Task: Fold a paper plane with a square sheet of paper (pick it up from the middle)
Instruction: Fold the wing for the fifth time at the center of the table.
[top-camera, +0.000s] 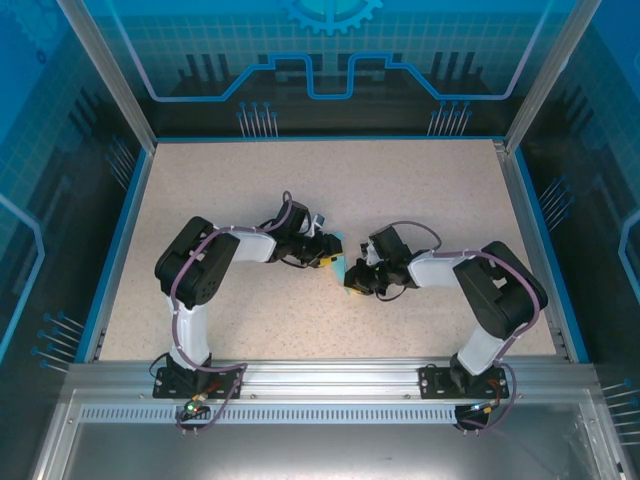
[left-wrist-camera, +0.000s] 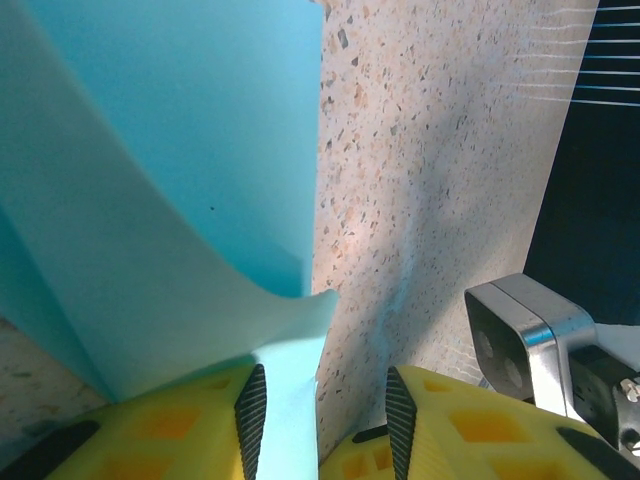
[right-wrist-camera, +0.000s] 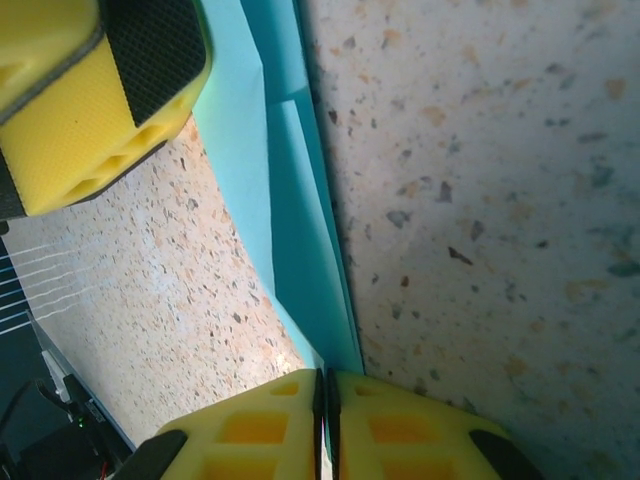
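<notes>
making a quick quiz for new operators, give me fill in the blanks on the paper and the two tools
1. The right tool is ___ on the edge of the paper.
2. The left tool has its jaws ___, with the speckled table showing between them.
3. Both tools have ___ fingers.

Missing words: shut; open; yellow
</notes>
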